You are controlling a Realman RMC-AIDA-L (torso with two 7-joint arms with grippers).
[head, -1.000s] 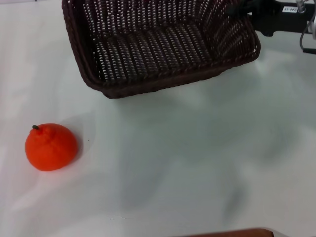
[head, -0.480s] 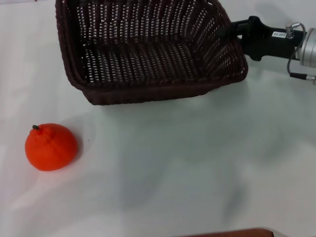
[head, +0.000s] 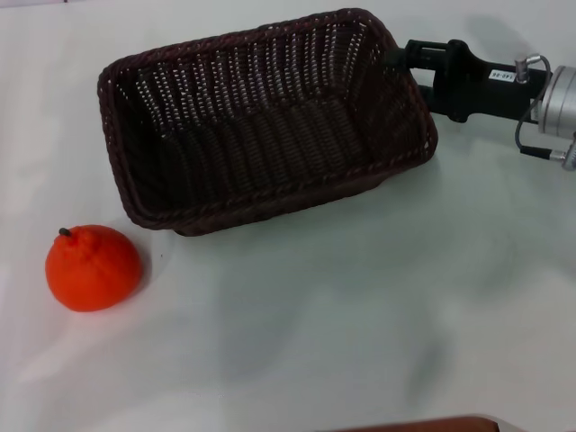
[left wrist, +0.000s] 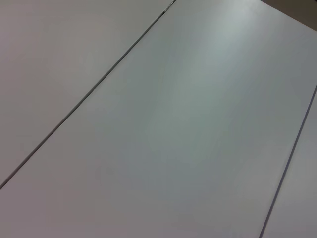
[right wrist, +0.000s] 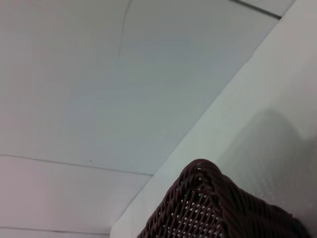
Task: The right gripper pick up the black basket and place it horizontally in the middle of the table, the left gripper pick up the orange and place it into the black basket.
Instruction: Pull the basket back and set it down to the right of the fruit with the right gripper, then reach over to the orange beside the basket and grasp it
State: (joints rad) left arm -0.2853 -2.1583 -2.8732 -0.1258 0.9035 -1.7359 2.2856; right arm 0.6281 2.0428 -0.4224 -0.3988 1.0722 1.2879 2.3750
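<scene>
The black basket (head: 261, 126) lies across the far half of the white table (head: 342, 306), its open side up. My right gripper (head: 403, 56) comes in from the right and is opening at the basket's right rim. The right wrist view shows only a corner of the basket (right wrist: 218, 208). The orange (head: 93, 267) sits on the table at the near left, apart from the basket, stem nub up. My left gripper is out of view; its wrist view shows only pale flat panels.
A brown edge (head: 423, 425) shows at the near border of the table. Bare tabletop lies between the orange and the basket and to the near right.
The right gripper has brought the basket down and toward me. The basket has tilted from slightly tipped to level, its whole rim now in view. The orange has not moved.
</scene>
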